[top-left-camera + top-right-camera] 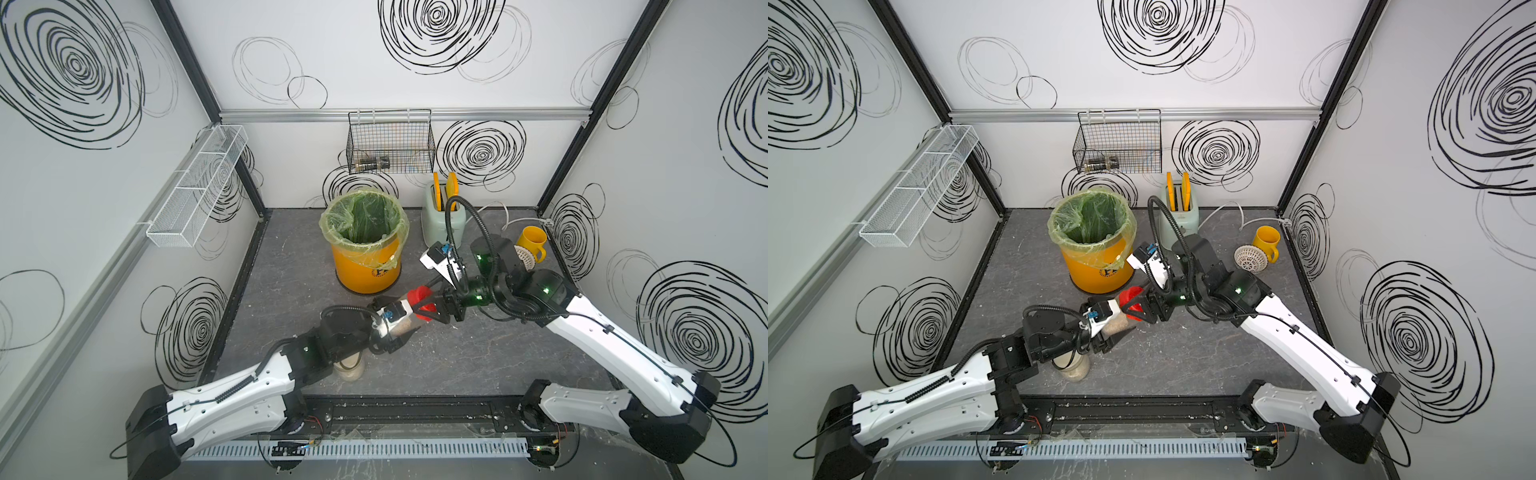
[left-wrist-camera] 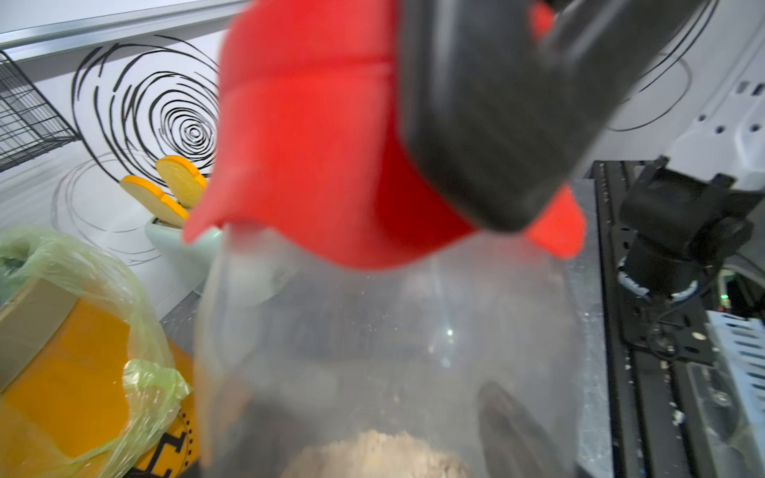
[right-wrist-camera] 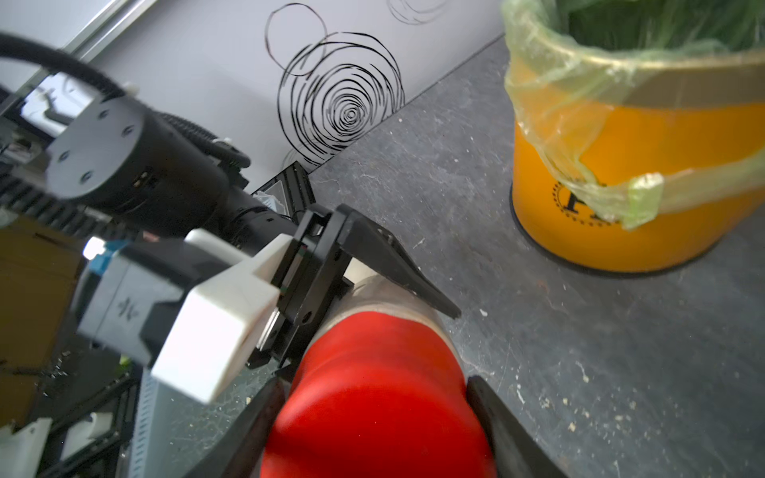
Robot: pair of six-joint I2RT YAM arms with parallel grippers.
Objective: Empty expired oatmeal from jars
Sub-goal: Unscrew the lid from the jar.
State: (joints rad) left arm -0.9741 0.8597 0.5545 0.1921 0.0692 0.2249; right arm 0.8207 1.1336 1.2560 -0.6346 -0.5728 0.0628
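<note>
A clear jar (image 1: 406, 326) (image 1: 1116, 325) lies tilted on its side above the table, with my left gripper (image 1: 404, 323) (image 1: 1115, 322) shut on its body. Pale oatmeal (image 2: 376, 455) sits in it near my left gripper (image 2: 381, 434). My right gripper (image 1: 422, 303) (image 1: 1129, 305) (image 3: 376, 414) is shut on the jar's red lid (image 1: 419, 300) (image 1: 1130, 300) (image 2: 310, 145) (image 3: 381, 393), a black finger on either side. A second jar (image 1: 351, 368) (image 1: 1074, 368), cream-lidded and holding oatmeal, stands on the table partly under the left arm.
An orange bucket (image 1: 365, 266) (image 1: 1100, 270) (image 3: 641, 165) with a green liner stands open behind the jar. At the back are a pale toaster (image 1: 442, 220), a yellow mug (image 1: 532, 243) and a white round strainer (image 1: 1250, 257). A wire basket (image 1: 390, 145) hangs on the back wall.
</note>
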